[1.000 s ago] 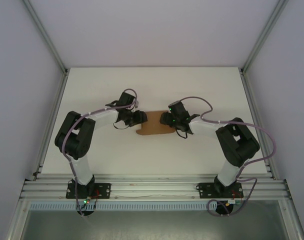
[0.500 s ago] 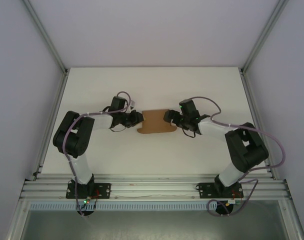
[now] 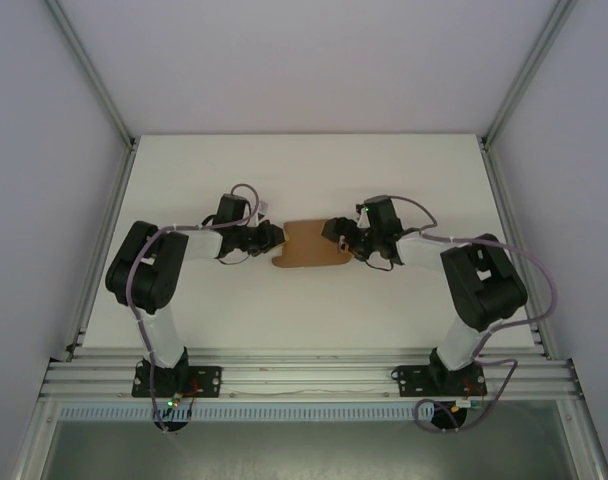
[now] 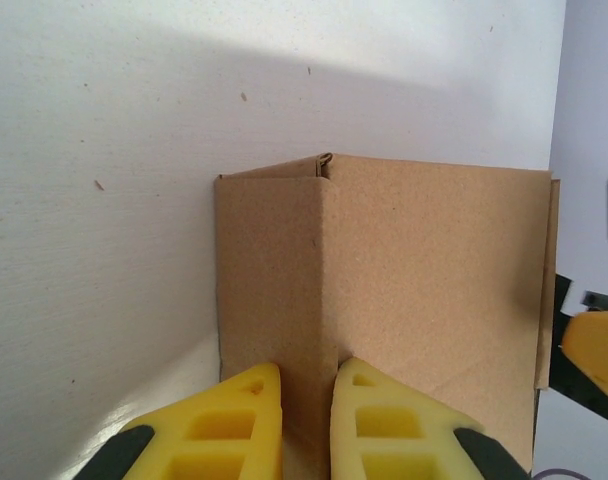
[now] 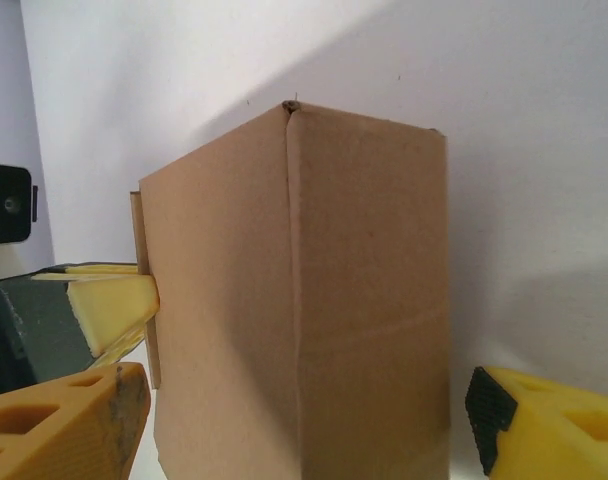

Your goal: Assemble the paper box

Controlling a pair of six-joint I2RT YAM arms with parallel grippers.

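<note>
**Top external view.** The paper box (image 3: 309,248) lies on the white table (image 3: 304,170) between the two grippers. The left gripper (image 3: 276,238) is at its left end and the right gripper (image 3: 331,230) at its right end. Compared with half a second earlier, the right gripper has edged slightly toward the box and its arm's elbow has drawn inward. The left gripper and the box are practically unmoved.

**Left wrist view.** The left gripper (image 4: 306,375) is pressed nearly together, pinching a cardboard fold of the paper box (image 4: 424,270). The box extends straight ahead of the fingertips over the table (image 4: 104,150).

**Right wrist view.** The right gripper (image 5: 304,385) is spread wide, with the paper box (image 5: 364,280) standing between its fingers. Whether either finger touches the box cannot be told. Beyond the box, a yellow finger (image 5: 112,305) of the left gripper meets the far flap.
</note>
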